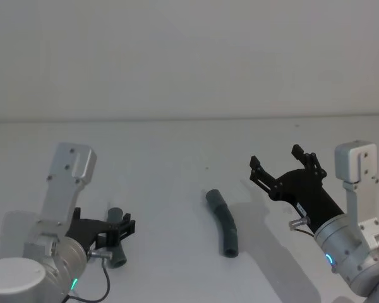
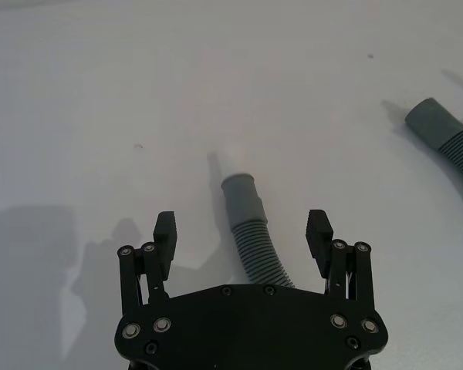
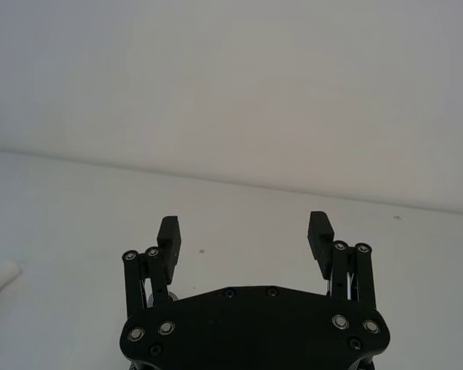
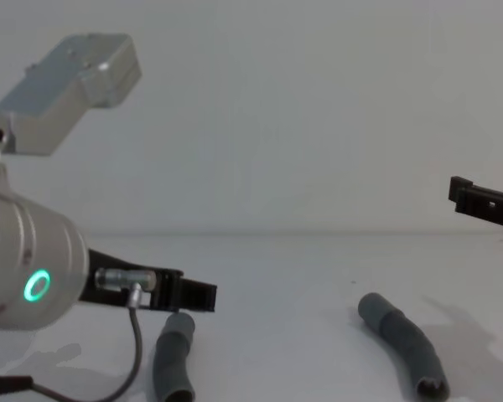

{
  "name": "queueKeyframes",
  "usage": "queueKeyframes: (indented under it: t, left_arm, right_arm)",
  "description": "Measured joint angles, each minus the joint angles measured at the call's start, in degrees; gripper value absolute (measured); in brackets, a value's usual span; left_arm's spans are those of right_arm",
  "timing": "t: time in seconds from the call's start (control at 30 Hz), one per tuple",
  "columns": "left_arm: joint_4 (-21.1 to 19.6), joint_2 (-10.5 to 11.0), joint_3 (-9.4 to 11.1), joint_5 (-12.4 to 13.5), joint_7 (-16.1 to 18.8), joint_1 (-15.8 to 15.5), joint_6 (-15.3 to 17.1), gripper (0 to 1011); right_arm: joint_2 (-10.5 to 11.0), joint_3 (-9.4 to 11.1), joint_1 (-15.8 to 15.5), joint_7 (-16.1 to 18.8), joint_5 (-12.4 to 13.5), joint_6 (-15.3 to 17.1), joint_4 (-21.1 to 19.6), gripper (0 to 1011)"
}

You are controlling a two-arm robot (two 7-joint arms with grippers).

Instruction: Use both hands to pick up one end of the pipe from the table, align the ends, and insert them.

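Two hands are gaping wide: right hand [image 1: 275, 158] aloft, left hand [image 2: 242, 222] straddling the pipe [image 2: 256, 245], its white tip [image 2: 228, 164] showing in the left wrist view.

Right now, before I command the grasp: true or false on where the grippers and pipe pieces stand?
1. The left gripper is open with the white-tipped hose piece between its fingers. True.
2. The right gripper is shut on the socket hose piece. False: it is open, raised off the table and holds nothing.
3. Both hose pieces rest on the table. True.
4. The two pieces are joined. False: they lie apart, the ends not inserted.
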Motion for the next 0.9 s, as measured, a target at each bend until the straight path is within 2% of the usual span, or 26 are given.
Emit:
queueKeyframes:
  t: [0.47, 0.9]
  left_arm:
    - [3.9, -1.9, 0.4, 0.3, 0.1, -1.1, 0.0, 1001]
    - [7.2, -2.7, 0.4, 0.7, -1.1, -1.6, -2.3, 1001]
  right_arm:
    - [0.0, 0.0, 0.0, 0.0, 0.0, 0.0, 0.0, 1003]
    - [0.0, 0.0, 0.0, 0.0, 0.0, 0.0, 0.0, 1003]
